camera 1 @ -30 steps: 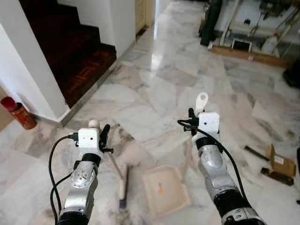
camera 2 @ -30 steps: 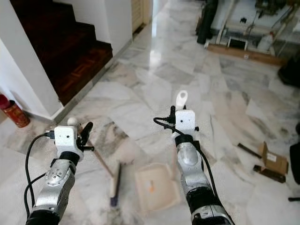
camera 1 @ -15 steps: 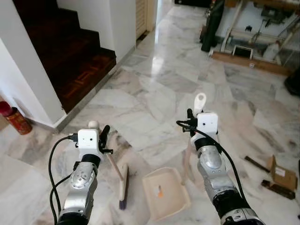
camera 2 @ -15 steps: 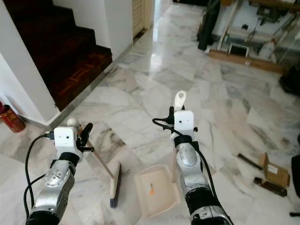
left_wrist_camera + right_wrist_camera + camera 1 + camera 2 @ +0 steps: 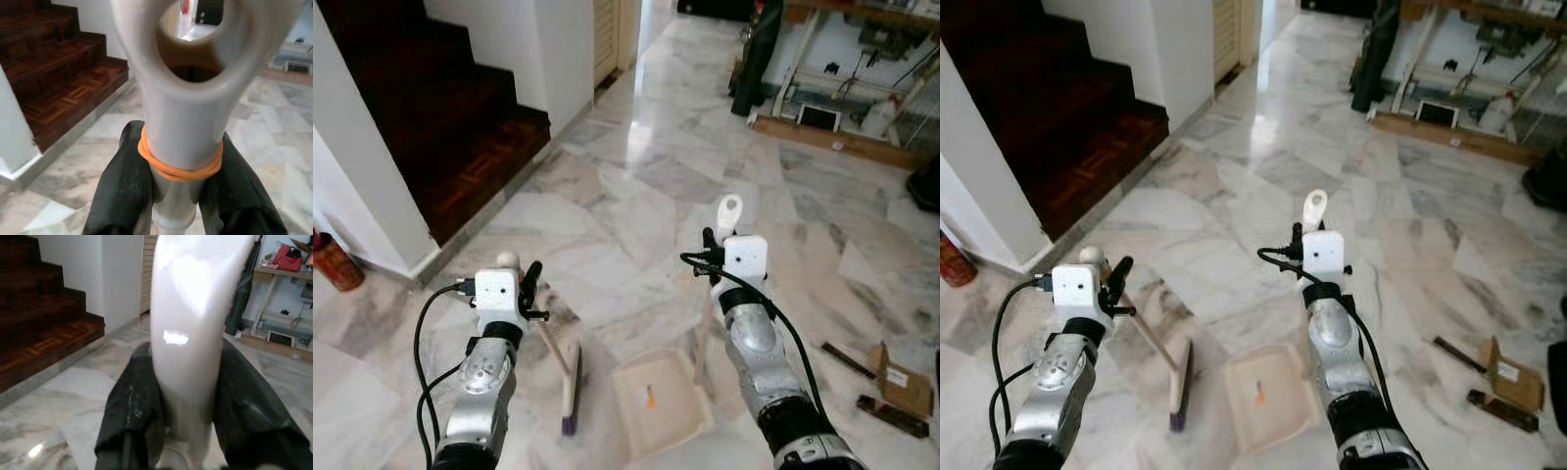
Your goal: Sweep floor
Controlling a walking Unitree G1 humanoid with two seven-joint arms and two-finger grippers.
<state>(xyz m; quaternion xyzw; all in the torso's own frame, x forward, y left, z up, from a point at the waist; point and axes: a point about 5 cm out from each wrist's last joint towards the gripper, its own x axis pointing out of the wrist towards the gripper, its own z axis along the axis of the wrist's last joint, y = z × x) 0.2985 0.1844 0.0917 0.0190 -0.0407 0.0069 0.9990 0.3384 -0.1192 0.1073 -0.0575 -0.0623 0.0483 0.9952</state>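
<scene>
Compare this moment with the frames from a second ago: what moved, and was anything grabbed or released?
The camera and both grippers shifted forward. The left pincer stays shut on the broom handle, the right pincer on the dustpan handle. Broom head and dustpan stay side by side on the floor.

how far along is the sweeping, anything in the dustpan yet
Done: both tools are picked up. The left gripper is shut on the broom handle, the right gripper on the dustpan handle. In hand: the broom head rests on the marble floor beside the dustpan, which holds one small orange speck. Left: whatever sweeping remains; a cardboard box lies to the right.
</scene>
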